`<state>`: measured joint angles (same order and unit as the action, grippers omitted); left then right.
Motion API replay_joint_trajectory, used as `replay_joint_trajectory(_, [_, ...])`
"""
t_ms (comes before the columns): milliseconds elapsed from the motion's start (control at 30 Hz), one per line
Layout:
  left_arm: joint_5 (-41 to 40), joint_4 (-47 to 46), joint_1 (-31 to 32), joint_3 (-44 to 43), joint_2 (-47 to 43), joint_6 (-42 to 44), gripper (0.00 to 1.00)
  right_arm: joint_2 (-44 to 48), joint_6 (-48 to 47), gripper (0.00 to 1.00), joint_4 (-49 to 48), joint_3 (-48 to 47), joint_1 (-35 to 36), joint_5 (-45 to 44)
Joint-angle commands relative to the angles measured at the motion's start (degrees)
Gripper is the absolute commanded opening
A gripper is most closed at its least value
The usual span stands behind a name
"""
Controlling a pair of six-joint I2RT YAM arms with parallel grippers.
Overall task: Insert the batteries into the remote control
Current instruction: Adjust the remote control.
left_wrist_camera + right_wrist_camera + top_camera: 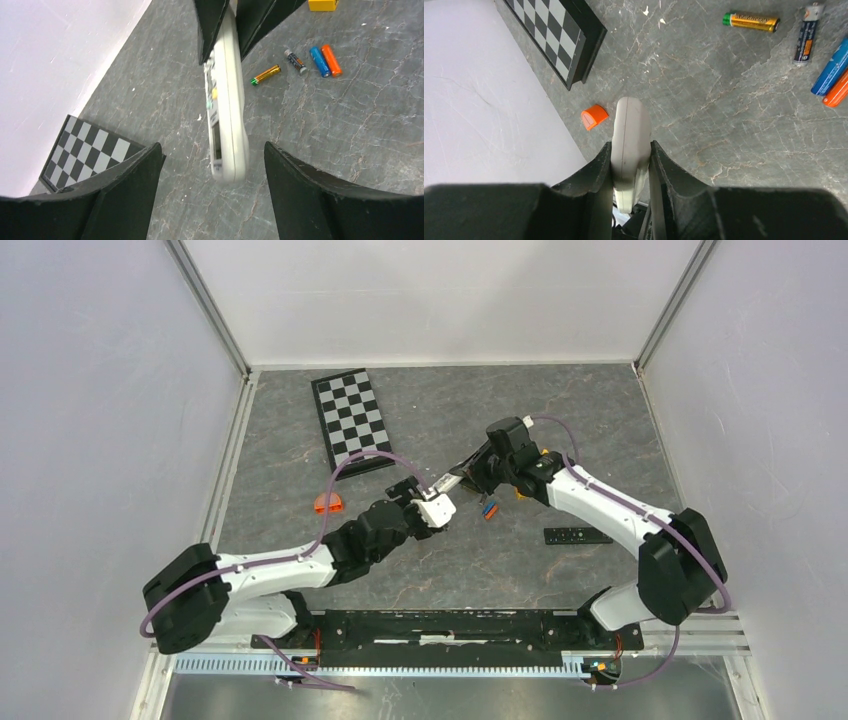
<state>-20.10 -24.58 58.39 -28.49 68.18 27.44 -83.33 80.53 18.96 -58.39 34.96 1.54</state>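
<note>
Right wrist: jaws pinch remote (629, 131) aloft.

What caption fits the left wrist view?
Right gripper holds the white remote up to the open left gripper; four batteries lie loose on the table.

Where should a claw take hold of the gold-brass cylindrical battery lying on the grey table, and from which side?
Grip the gold-brass battery at mid-length, coming straight down from above and closing across its round body. It lies flat on the grey table with both long sides bare; a black-and-silver battery sits near one end only.
</note>
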Motion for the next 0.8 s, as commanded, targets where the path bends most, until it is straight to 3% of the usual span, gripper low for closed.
replay_joint_trajectory(0, [5.7, -4.6, 0.4, -1.1, 2.3, 2.6, 0.81, -0.5, 2.5, 0.00, -0.4, -1.5, -0.2, 3.8])
replay_joint_trajectory(67, [6.6, -4.2, 0.4, -2.0, 3.9, 2.4, 0.70, -0.6, 2.7, 0.00, -0.9, -1.6, -0.2, 4.6])
replay_joint_trajectory(133, [7.0, -2.4, 0.4, -3.5, 6.1, 2.3, 0.46, -0.8, 2.4, 0.00, -1.4, -1.7, -0.2, 5.8])
replay_joint_trajectory(200, [6.7, 0.9, 0.3, -5.7, 8.0, 2.1, 0.30, -1.0, 1.4, 0.00, -1.1, -2.1, -0.2, 7.6])
replay_joint_trajectory(400, [6.4, 3.7, 0.3, -8.1, 9.9, 0.0, 0.02, -0.5, -1.6, 0.03, -0.7, -0.7, -0.4, 10.0])
replay_joint_trajectory(433, [6.7, 4.0, 0.3, -8.3, 9.8, -0.6, 0.02, -0.4, -2.7, 0.16, -1.4, -0.2, -0.7, 10.5])
replay_joint_trajectory(533, [8.0, 4.7, 0.2, -8.4, 9.1, -2.8, 0.02, -0.5, -8.9, 0.68, -1.6, -0.8, -1.5, 11.0])
replay_joint_trajectory(567, [8.4, 5.2, 0.1, -8.3, 8.7, -3.8, 0.02, -0.3, -11.6, 0.78, -1.3, -1.0, -1.9, 10.6])
replay_joint_trajectory(633, [10.5, 6.9, -0.4, -8.3, 7.5, -6.4, 0.02, 0.9, -17.2, 0.90, -2.2, -0.3, -3.0, 10.4])
replay_joint_trajectory(767, [17.7, 12.2, -3.3, -9.1, 5.1, -15.0, 0.02, 7.1, -26.2, 0.95, -9.0, 7.1, -7.2, 12.5])
